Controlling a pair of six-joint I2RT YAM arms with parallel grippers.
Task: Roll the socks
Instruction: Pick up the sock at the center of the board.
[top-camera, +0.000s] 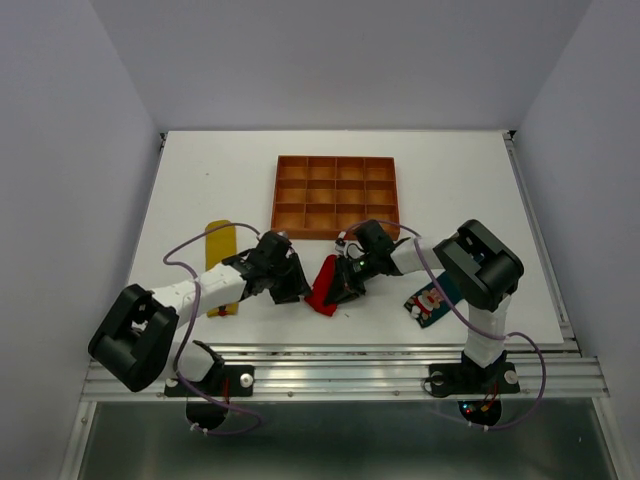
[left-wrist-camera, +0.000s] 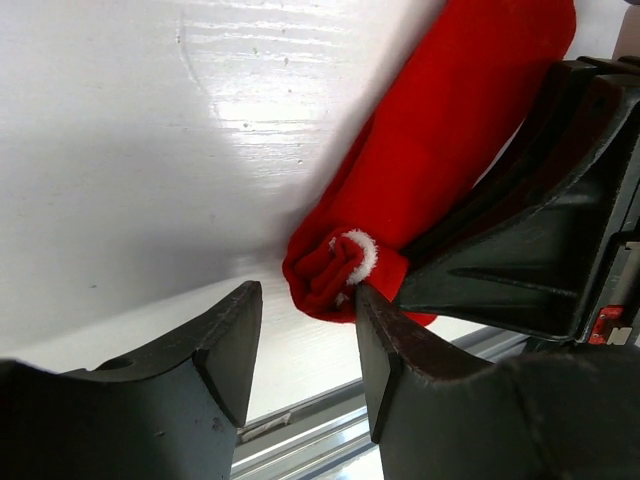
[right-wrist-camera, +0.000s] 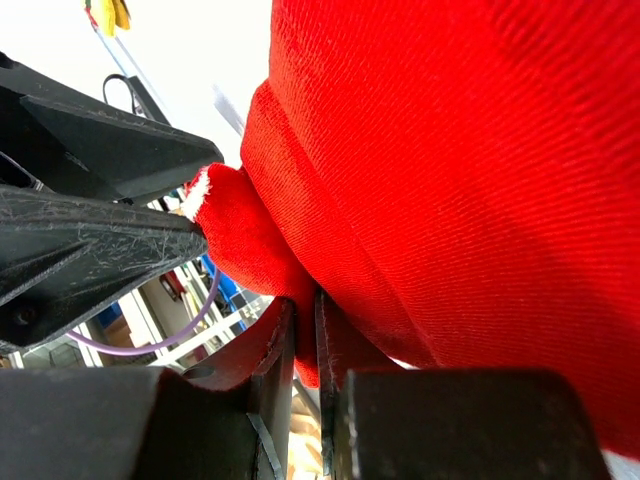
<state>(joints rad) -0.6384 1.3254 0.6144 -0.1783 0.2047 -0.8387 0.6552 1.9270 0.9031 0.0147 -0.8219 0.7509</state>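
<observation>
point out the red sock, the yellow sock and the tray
red sock (top-camera: 322, 290), top view, lower folded end
yellow sock (top-camera: 220, 243), top view, upper half
tray (top-camera: 335, 197), top view, a middle compartment

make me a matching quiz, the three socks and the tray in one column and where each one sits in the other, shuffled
Things
1. red sock
2. yellow sock
3. teal sock
4. tray

Places
a. far middle
b. lying flat on the left
c. lying on the right
d. bunched up in the near middle, in front of the tray

Pairs: 1-d, 2-b, 3-c, 4-a
</observation>
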